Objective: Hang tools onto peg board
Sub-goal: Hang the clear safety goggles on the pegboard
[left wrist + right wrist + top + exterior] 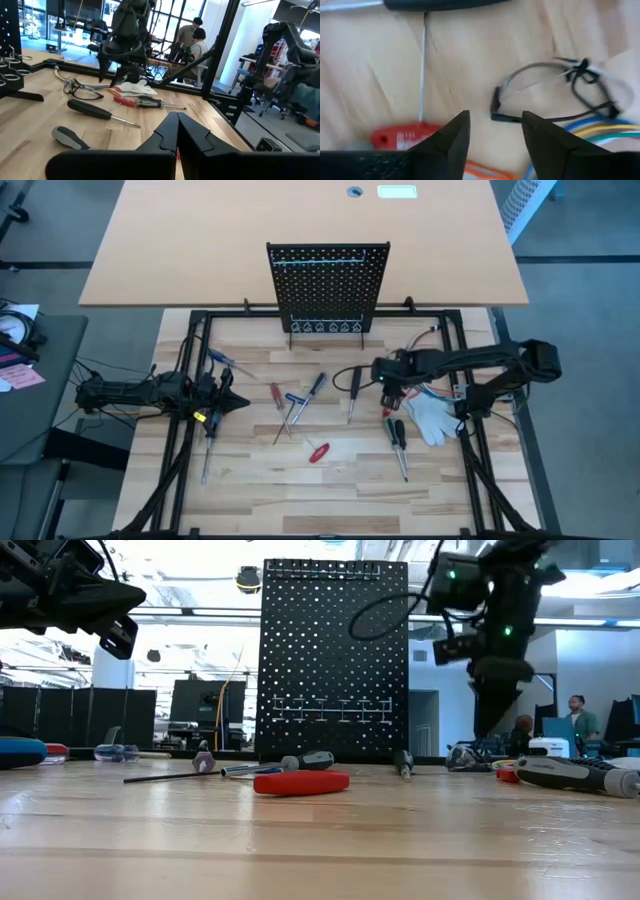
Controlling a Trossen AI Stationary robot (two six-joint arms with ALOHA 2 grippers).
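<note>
1. Over at the bench's left edge the left gripper (232, 402) hangs above the wood with its fingers pressed together and nothing between them; a long slim screwdriver (207, 448) lies just beneath it.
2. The peg board (328, 288) stands upright at the middle of the far edge, and I see no tool on its hooks (327, 328).
3. The tools are scattered flat across the middle of the bench. I count about seven screwdrivers, plus one short red-handled tool (318, 452) that may be a hex key.
4. Near the right edge the right gripper (389, 394) hovers with fingers spread and empty above a red-handled screwdriver (388, 412), just beside a white glove (429, 417) and a loose cable (555, 95).
5. My worry: closing here could snag the cable or glove, or pinch the thin shaft so the tool rolls away.
6. One board, one glove, two arms.
</note>
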